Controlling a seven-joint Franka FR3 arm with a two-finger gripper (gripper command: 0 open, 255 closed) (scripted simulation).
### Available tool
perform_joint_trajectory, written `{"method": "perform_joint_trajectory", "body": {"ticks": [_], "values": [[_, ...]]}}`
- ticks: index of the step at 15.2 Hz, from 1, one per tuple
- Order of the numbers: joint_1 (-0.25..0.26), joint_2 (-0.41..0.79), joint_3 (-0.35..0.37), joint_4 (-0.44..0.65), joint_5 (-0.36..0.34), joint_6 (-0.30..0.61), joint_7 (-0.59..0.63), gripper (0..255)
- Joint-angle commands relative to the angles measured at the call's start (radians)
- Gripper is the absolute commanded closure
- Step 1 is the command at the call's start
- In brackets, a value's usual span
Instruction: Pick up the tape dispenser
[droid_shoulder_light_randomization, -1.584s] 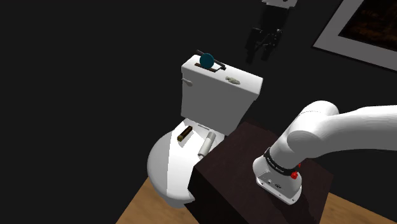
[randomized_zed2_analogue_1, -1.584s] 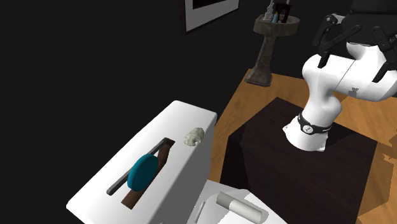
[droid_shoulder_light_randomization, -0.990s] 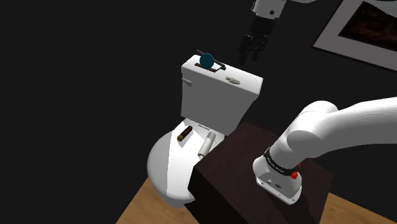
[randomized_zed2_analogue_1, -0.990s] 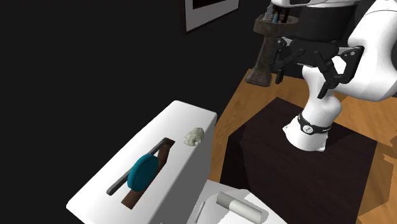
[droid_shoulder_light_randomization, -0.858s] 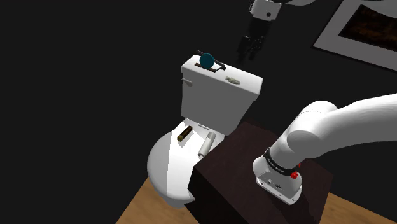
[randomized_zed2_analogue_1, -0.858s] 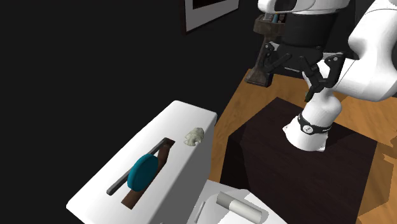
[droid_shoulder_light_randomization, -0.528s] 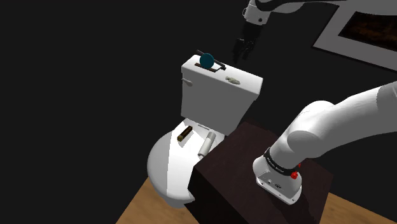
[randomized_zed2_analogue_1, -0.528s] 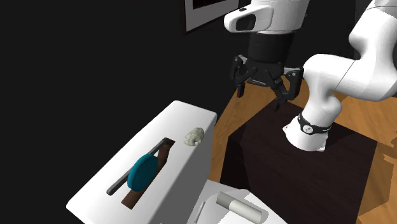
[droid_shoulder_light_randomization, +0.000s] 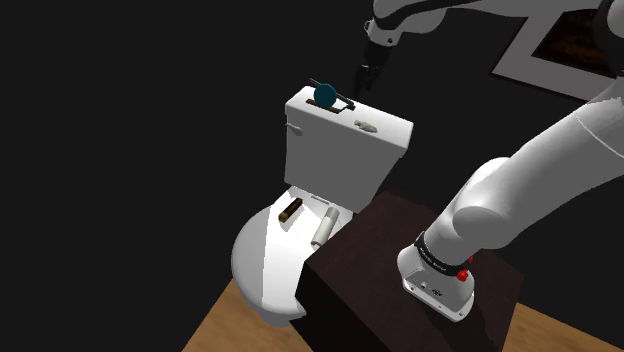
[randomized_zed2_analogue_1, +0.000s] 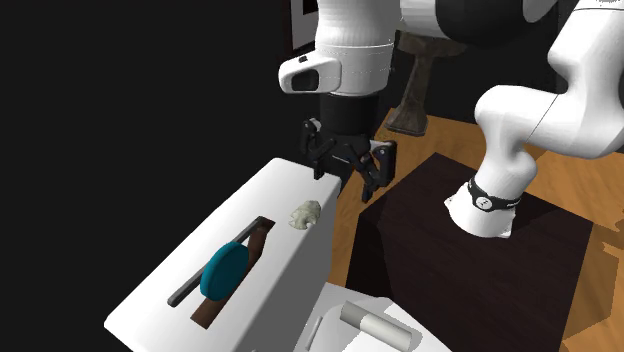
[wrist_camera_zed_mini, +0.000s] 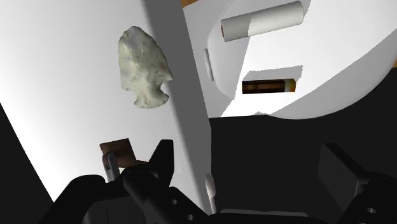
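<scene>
Gripper (randomized_zed2_analogue_1: 348, 180) over one end of the tank (randomized_zed2_analogue_1: 280, 190), fingers apart and empty; dispenser (randomized_zed2_analogue_1: 225, 272) not yet reached.
The dispenser lies along the tank's lid, a teal roll standing on edge on a long, narrow brown base. A pale stone (randomized_zed2_analogue_1: 302, 214) sits between it and the hand, which hovers above, well apart from it. In the wrist view, the brown bit beside one finger is probably the base's near end (wrist_camera_zed_mini: 118, 153), though too little shows to be sure. It looks rigid, fairly light and smooth, so it may slip. The safest hold is likely across the roll's flat faces or the base's narrow sides, with the fingers turned to straddle its length.
</scene>
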Motion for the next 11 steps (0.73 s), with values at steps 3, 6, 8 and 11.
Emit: {"method": "perform_joint_trajectory", "body": {"ticks": [3,6,8,11], "values": [[0.008,0.147,-0.041,0.093,0.067,0.069,-0.128,0],[0.002,0.267,-0.057,0.184,0.135,0.102,-0.225,0],[-0.010,0.347,-0.060,0.252,0.184,0.115,-0.288,0],[-0.038,0.467,-0.051,0.366,0.254,0.123,-0.374,0]]}}
